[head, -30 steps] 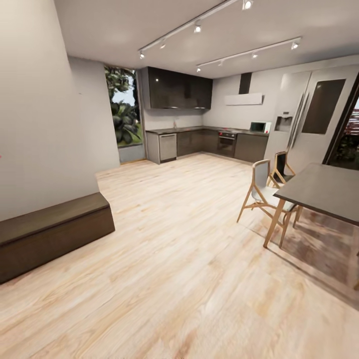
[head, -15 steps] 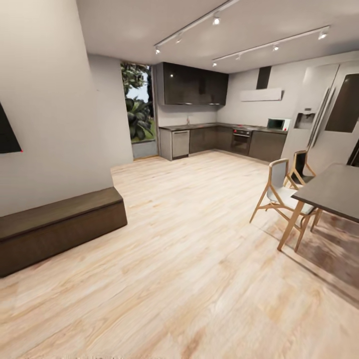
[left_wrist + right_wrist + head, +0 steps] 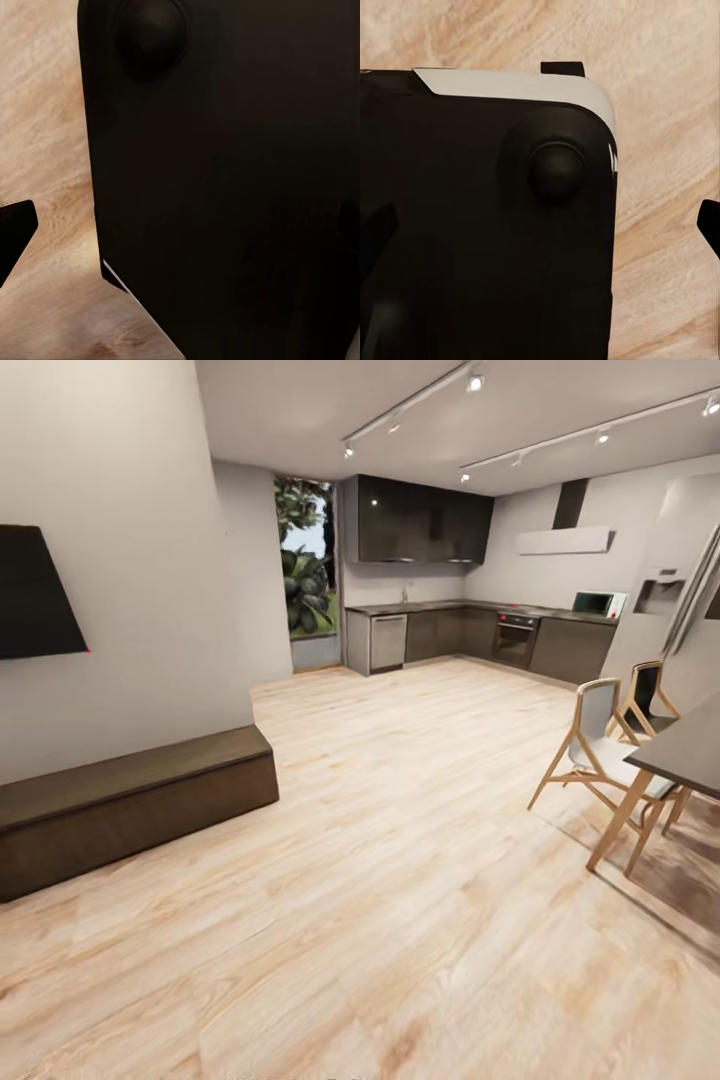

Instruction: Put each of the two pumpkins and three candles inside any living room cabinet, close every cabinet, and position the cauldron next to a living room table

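The long low dark-brown cabinet stands against the pale wall at the left of the head view, its front flush, with nothing on top. The pumpkins, candles, cauldron and low pale-grey table are out of view. In the left wrist view my left gripper hangs over the robot's own black body and the wood floor, with one dark fingertip at the frame's edge. My right gripper has its fingertips far apart over the same black body. Both hold nothing.
A black wall screen hangs above the cabinet. The dark dining table and wooden chairs stand at the right. The kitchen with dark cabinets lies at the back. Wide wood floor stretches between them.
The whole head view has slid rightward as the camera turned left. The black wall screen came into view and more of the dining table left it. Nothing in the room moved.
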Available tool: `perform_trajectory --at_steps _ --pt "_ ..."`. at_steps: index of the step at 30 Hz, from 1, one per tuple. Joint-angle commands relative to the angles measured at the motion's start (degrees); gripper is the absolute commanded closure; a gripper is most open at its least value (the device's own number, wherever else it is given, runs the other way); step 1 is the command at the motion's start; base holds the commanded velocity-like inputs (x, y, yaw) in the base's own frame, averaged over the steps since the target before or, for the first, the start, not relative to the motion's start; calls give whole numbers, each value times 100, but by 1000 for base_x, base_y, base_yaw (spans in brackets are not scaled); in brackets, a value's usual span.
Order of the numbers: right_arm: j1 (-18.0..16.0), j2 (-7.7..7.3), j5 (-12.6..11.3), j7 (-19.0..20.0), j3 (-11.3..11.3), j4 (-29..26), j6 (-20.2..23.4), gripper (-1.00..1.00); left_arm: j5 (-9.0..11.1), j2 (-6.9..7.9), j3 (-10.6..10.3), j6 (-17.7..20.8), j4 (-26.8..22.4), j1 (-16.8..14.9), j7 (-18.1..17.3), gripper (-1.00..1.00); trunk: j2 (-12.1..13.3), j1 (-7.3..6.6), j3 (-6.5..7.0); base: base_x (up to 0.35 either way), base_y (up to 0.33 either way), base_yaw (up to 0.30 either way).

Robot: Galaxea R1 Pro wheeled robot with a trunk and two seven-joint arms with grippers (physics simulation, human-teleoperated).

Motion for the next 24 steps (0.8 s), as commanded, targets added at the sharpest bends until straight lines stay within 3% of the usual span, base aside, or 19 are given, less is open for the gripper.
perform_trajectory --at_steps 1,24 --pt "-1 0 1 0 0 0 1 -100 0 0 0 0 1 0 0 -100 0 0 -8 0 0 183" --pt "-3 3 -4 0 0 0 24 -100 0 0 0 0 1 0 0 -100 0 0 -183 0 0 182"
